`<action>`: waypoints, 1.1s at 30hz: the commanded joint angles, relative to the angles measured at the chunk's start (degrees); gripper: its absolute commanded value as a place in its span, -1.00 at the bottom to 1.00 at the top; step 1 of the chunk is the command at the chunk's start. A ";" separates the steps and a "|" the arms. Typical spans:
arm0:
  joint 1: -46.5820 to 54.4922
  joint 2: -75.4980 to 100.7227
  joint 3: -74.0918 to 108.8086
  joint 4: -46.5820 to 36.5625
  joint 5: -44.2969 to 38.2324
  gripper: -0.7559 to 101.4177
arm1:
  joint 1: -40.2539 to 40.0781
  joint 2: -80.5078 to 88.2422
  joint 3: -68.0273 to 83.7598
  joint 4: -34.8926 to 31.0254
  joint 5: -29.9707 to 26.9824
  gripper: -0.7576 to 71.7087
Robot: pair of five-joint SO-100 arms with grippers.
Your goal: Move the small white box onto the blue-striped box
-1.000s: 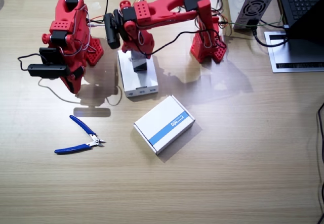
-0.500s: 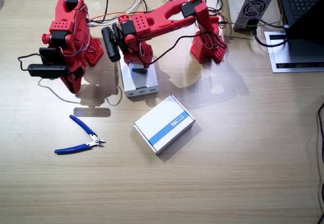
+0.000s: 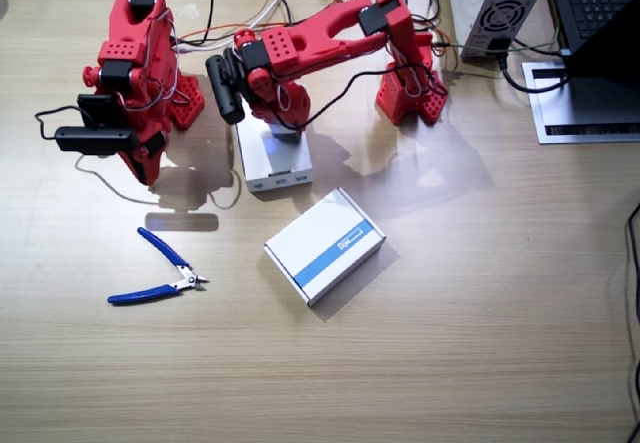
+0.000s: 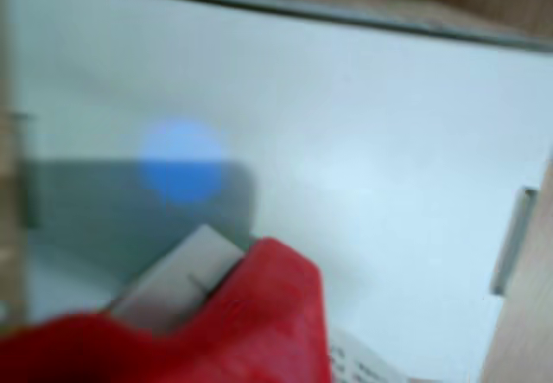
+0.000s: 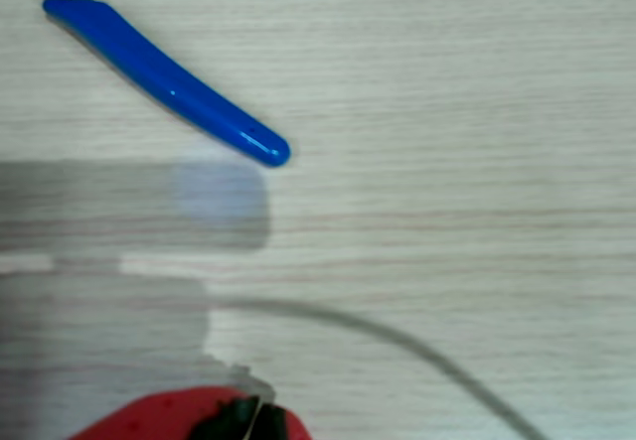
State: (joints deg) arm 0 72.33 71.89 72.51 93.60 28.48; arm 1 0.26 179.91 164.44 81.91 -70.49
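— Small white box: where do we find it?

— In a wrist view we see the small white box right against one red finger, its pale grey end poking out on one side and a strip of small print on the other. It sits over the plain white flat box. In the fixed view the left gripper covers it completely.

— Is that pincer clamped on it?

— We cannot tell. Only one finger shows, and the picture is blurred.

— And the blue-striped box?

— It lies on the table, near the flat box but apart from it, with nothing on top.

— The other arm?

— We see the right arm folded up, well away from both boxes. How its right gripper stands, we cannot make out. Blue-handled cutters lie on the table in front of it.
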 commanded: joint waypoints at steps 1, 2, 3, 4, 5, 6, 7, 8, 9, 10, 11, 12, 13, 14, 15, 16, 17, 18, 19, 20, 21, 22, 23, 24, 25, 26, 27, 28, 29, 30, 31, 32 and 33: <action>-5.10 7.21 -2.90 2.37 2.46 -0.59 | 2.37 1.58 -0.97 1.76 -1.49 -0.98; -7.03 7.82 -3.08 2.37 3.34 -0.59 | 2.37 1.58 -0.97 1.76 -1.49 -0.98; -9.40 8.17 -3.87 2.37 4.31 -0.59 | 2.37 1.58 -0.97 1.76 -1.49 -0.98; -12.13 8.26 -5.45 2.37 5.27 -0.59 | 2.37 1.58 -0.97 1.76 -1.49 -0.98; -15.21 8.00 -7.21 2.37 6.50 -0.60 | 2.37 1.58 -0.97 1.76 -1.49 -0.98; -18.37 7.56 -9.40 2.37 7.56 -0.60 | 2.37 1.58 -0.97 1.76 -1.49 -0.98; -21.53 6.94 -11.34 2.37 9.14 -0.60 | 2.37 1.58 -0.97 1.76 -1.49 -0.98; -24.61 5.89 -13.62 2.37 10.28 -0.64 | 2.37 1.58 -0.97 1.76 -1.49 -0.98; -27.16 5.36 -15.12 2.37 12.04 -0.68 | 2.37 1.58 -0.97 1.76 -1.49 -0.98; -29.71 4.13 -17.14 2.37 13.01 -0.68 | 2.37 1.58 -0.97 1.76 -1.49 -0.98; -31.99 2.72 -18.90 2.37 13.97 -0.69 | 2.37 1.58 -0.97 1.76 -1.49 -0.98; -33.84 1.14 -20.30 2.37 14.50 -0.69 | 2.37 1.58 -0.97 1.76 -1.49 -0.98; -35.42 -0.44 -20.92 2.37 15.73 -0.69 | 2.37 1.58 -0.97 1.76 -1.49 -0.98; -36.65 -2.11 -21.36 2.37 16.17 -0.69 | 2.37 1.58 -0.97 1.76 -1.49 -0.98; -37.44 -3.69 -21.45 2.37 16.96 -0.69 | 2.37 1.58 -0.97 1.76 -1.49 -0.98; -38.06 -5.27 -21.88 2.37 17.49 -0.69 | 2.37 1.58 -0.97 1.76 -1.49 -0.98; -38.41 -6.94 -23.03 2.37 17.67 -0.69 | 2.37 1.58 -0.97 1.76 -1.49 -0.98; -38.67 -8.88 -24.43 2.37 17.84 -0.69 | 2.37 1.58 -0.97 1.76 -1.49 -0.98; -38.94 -11.25 -26.46 2.37 17.93 -0.69 | 2.37 1.58 -0.97 1.76 -1.49 -0.98; -39.20 -13.45 -28.48 2.37 18.02 -0.69 | 2.37 1.58 -0.97 1.76 -1.49 -0.98; -39.20 -15.29 -29.97 2.37 18.11 -0.69 | 2.37 1.58 -0.97 1.76 -1.49 -0.98; -39.11 -16.44 -30.59 2.37 18.28 -0.69 | 2.37 1.58 -0.97 1.76 -1.49 -0.98; -38.76 -17.58 -31.11 2.37 18.46 -0.67 | 2.37 1.58 -0.97 1.76 -1.49 -0.98; -38.58 -18.98 -32.17 2.37 18.46 -0.61 | 2.37 1.58 -0.97 1.76 -1.49 -0.98; -38.41 -20.48 -33.49 2.37 18.63 -0.59 | 2.37 1.58 -0.97 1.76 -1.49 -0.98; -38.41 -21.53 -34.80 2.37 18.63 -0.49 | 2.37 1.58 -0.97 1.76 -1.49 -0.98; -38.32 -22.15 -36.04 2.37 18.54 -0.39 | 2.37 1.58 -0.97 1.76 -1.49 -0.98; -38.32 -22.32 -36.47 2.37 18.81 -0.38 | 2.37 1.58 -0.97 1.76 -1.49 -0.98; -38.32 -22.32 -37.00 2.37 18.98 -0.33 | 2.37 1.58 -0.97 1.76 -1.49 -0.98; -38.32 -22.32 -37.35 2.37 18.98 -0.29 | 2.37 1.58 -0.97 1.76 -1.49 -0.98; -38.32 -22.06 -37.53 2.37 18.98 -0.28 | 2.37 1.58 -0.97 1.76 -1.49 -0.98; -38.14 -21.53 -37.62 2.37 18.98 -0.28 | 2.37 1.58 -0.97 1.76 -1.49 -0.98; -38.06 -20.48 -36.91 2.37 18.98 -0.27 | 2.37 1.58 -0.97 1.76 -1.49 -0.98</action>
State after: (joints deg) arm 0 34.98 47.37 37.79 94.22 45.70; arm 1 0.26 179.91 164.44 81.91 -70.49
